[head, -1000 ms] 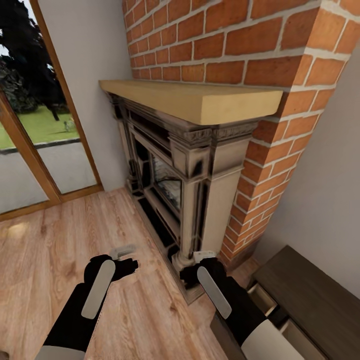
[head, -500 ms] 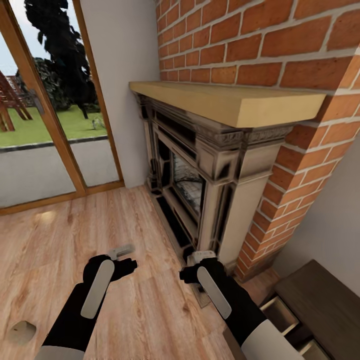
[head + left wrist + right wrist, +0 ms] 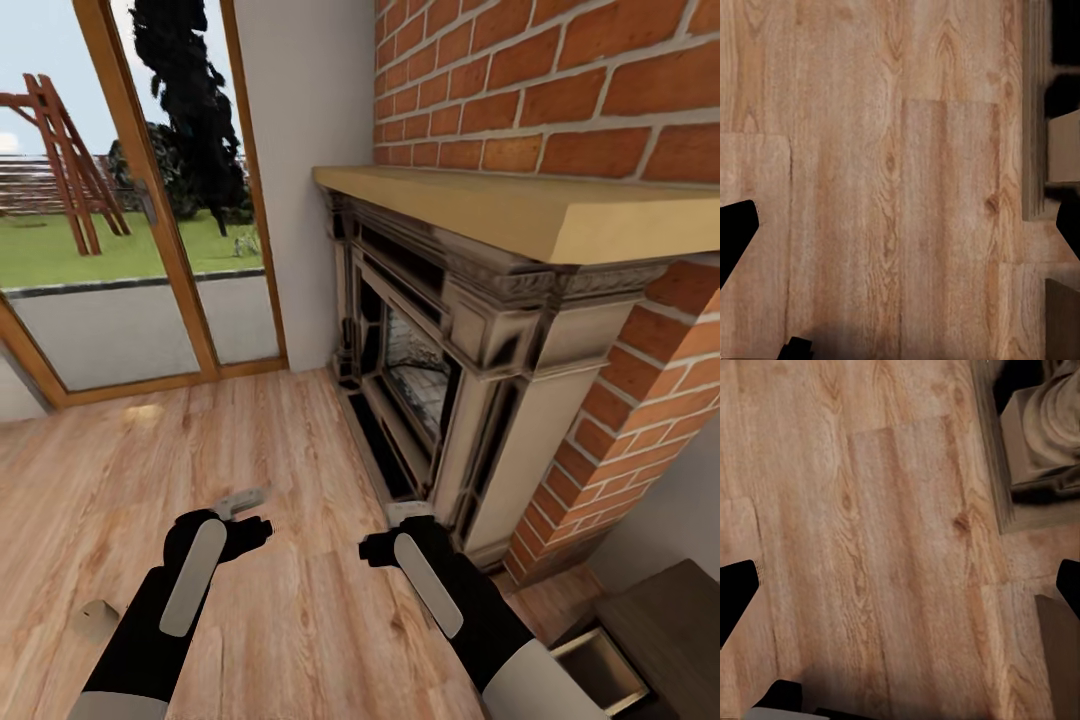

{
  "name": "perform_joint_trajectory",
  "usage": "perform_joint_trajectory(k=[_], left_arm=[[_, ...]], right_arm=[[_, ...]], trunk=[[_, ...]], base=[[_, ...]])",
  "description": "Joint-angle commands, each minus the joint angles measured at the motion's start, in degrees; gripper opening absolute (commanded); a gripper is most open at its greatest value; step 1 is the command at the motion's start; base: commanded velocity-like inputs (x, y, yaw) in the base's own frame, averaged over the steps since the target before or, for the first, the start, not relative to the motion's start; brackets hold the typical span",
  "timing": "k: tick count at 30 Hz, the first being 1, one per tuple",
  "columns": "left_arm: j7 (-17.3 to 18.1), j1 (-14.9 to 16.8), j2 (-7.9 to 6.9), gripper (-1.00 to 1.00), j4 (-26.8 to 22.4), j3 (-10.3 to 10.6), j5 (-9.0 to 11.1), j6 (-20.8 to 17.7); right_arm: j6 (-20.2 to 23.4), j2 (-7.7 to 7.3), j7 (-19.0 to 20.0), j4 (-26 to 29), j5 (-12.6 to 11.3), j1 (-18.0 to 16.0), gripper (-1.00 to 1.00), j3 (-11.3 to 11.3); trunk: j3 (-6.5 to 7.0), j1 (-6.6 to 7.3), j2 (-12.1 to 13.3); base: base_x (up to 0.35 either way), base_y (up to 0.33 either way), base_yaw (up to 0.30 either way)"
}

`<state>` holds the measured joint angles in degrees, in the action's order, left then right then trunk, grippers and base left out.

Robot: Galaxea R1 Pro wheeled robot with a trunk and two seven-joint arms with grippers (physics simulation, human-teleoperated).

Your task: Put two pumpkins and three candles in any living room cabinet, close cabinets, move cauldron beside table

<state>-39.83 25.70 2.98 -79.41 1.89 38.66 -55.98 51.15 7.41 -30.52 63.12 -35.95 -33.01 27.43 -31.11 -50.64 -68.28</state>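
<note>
Both arms reach forward over a light wood plank floor point(image 3: 120, 470). The left tool point(image 3: 243, 527) hangs above bare boards; in its wrist view the two dark fingertips point(image 3: 735, 236) sit at opposite edges of the picture with floor between them, so its fingers stand wide apart and hold nothing. The right tool point(image 3: 385, 545) is the same: its fingertips point(image 3: 736, 594) are spread to the picture's edges with bare planks between them, and it grips nothing. It hovers near the foot of the ornate grey fireplace point(image 3: 440, 330), whose carved base point(image 3: 1046, 431) shows in the right wrist view.

The fireplace stands against a red brick chimney wall point(image 3: 560, 90) and carries a pale wooden mantel shelf point(image 3: 520, 205). To the robot's left, tall wood-framed glass doors point(image 3: 150, 200) look out on grass, a dark tree and a red-brown wooden frame.

Of the task's things, the cabinet point(image 3: 665, 625) sits low at the right, beyond the fireplace, cut off by the picture's edge; one light-lined drawer point(image 3: 600, 670) stands pulled open. A small pale object point(image 3: 95, 620) lies on the floor beside the left arm, partly hidden and too indistinct to identify.
</note>
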Motion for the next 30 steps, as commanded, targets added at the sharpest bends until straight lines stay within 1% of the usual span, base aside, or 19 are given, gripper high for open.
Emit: perform_joint_trajectory(k=[1, 11, 13, 16, 23, 25, 27, 29, 30], left_arm=[[-0.6, 0.06, 0.01, 1.0, -0.03, 0.04, 0.55, -0.1], [-0.6, 0.06, -0.07, 1.0, -0.03, -0.05, 0.54, -0.1], [-0.6, 0.06, -0.07, 1.0, 0.09, -0.87, 0.52, -0.1], [-0.6, 0.06, -0.08, 1.0, 0.19, -2.9, 0.57, -0.1], [-0.6, 0.06, -0.1, 1.0, 0.42, -4.4, 0.54, -0.1], [-0.6, 0.06, -0.56, 1.0, 0.46, -5.12, 0.52, -0.1], [-0.55, 0.06, -1.71, 1.0, 0.62, -5.68, 0.62, -0.1], [-0.42, 0.06, -3.17, 1.0, 1.01, -5.97, 0.73, -0.08], [-0.39, 0.06, -3.52, 1.0, 1.18, -6.01, 0.74, -0.07]], right_arm=[[0.09, -0.02, -0.6, 0.07, -0.58, -0.04, 1.0, 0.07], [0.04, -0.02, -0.52, -0.19, -0.67, -0.04, 1.0, 0.08], [0.02, -0.02, -0.47, -0.4, -0.69, -0.04, 1.0, 0.08], [0.01, -0.02, -0.42, -0.51, -0.7, -0.04, 1.0, 0.08], [-0.07, -0.02, -0.27, -0.78, -0.7, -0.04, 1.0, 0.08], [-0.11, -0.02, -0.21, -0.93, -0.7, -0.04, 1.0, 0.08], [-0.14, -0.02, -0.18, -1.01, -0.7, -0.04, 1.0, 0.08], [-0.16, -0.02, -0.17, -1.06, -0.66, -0.04, 1.0, 0.08], [-0.16, -0.02, -0.18, -1.1, -0.65, -0.04, 1.0, 0.09]], trunk=[[-0.03, 0.0, -0.04], [0.25, 0.0, -0.04], [0.3, 0.0, -0.04], [0.38, 0.0, -0.04], [0.58, 0.0, -0.04], [0.63, 0.0, -0.04], [0.69, 0.0, -0.04], [0.74, 0.0, -0.04], [0.77, 0.0, -0.04]], base=[[0.0, 0.0, 0.275], [0.0, 0.0, 0.275], [0.0, 0.0, 0.275], [0.0, 0.0, 0.275], [0.0, 0.0, 0.275], [0.0, 0.0, 0.275], [0.0, 0.0, 0.275], [0.0, 0.0, 0.275], [0.0, 0.0, 0.275]])
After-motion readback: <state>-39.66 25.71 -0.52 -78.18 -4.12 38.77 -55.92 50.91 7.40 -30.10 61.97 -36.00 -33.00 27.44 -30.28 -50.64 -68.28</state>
